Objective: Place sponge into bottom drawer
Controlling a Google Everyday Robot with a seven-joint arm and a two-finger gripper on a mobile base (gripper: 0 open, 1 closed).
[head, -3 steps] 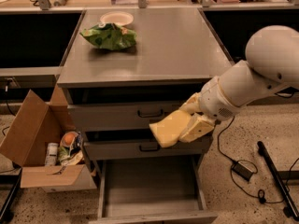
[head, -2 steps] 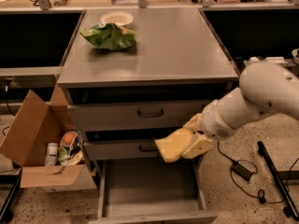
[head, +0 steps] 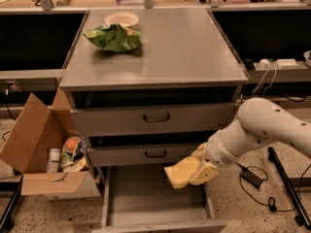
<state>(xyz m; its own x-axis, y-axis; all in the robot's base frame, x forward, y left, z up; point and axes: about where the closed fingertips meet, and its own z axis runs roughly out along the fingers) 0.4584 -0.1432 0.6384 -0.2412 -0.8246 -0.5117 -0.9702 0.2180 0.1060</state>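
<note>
Nothing here can be read from where I stand. The green snack bag (head: 114,37) on the cabinet's surface (head: 184,52), well above and left of the claw (head: 193,172), has printing on it, but no word comes clear. The containers in the cardboard box (head: 29,140), off to the claw's left, carry labels too small to make out. The claw clasps the sponge (head: 178,175) over the open bottom drawer (head: 146,200).

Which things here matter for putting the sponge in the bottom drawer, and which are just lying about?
Job: sponge, held in the gripper over the open bottom drawer.
Lying about: green snack bag, white plate, cardboard box.
</note>
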